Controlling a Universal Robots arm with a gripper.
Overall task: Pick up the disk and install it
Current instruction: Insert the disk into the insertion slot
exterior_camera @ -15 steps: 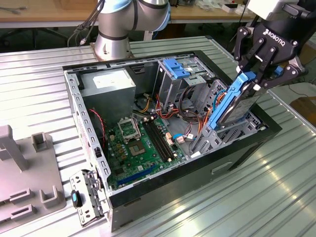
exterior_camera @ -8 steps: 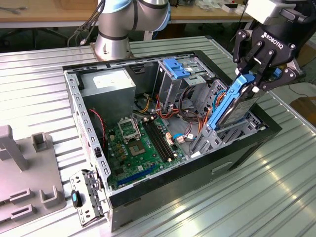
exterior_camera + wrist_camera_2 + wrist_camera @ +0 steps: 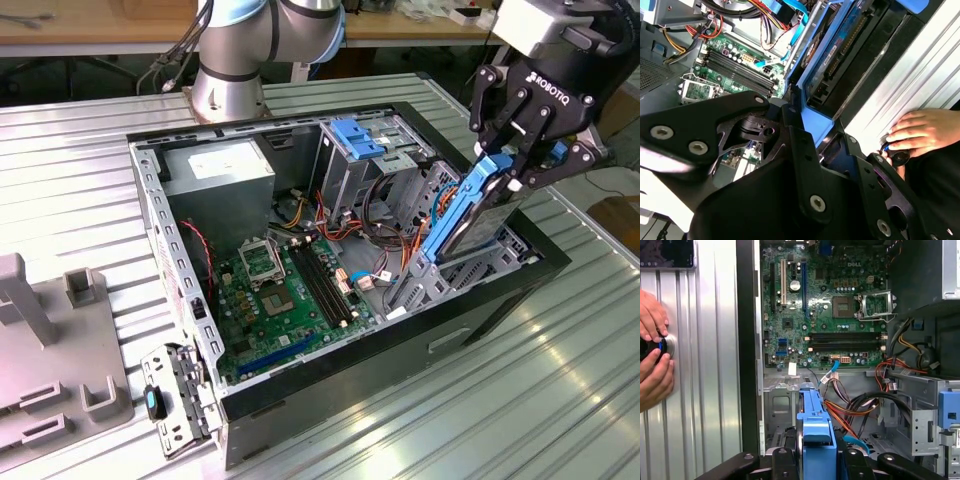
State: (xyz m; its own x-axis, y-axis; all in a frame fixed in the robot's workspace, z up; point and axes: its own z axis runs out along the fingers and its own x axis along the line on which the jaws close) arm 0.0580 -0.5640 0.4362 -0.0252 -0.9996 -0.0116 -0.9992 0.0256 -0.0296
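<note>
The disk, a grey drive in a bright blue carrier, hangs tilted on edge over the drive bay at the open computer case's end on the exterior view's right. Its lower end dips into the bay's grey metal bracket. My gripper is shut on the disk's upper end, one black finger on each side. In the first wrist view the blue carrier runs from between my fingers toward the bay. The second wrist view shows the disk's underside leaning into the case.
Inside the case lie a green motherboard, a power supply, cable bundles and a silver drive cage with a blue latch. A person's hands rest on a knob on the ribbed table. A grey fixture stands at the exterior view's left.
</note>
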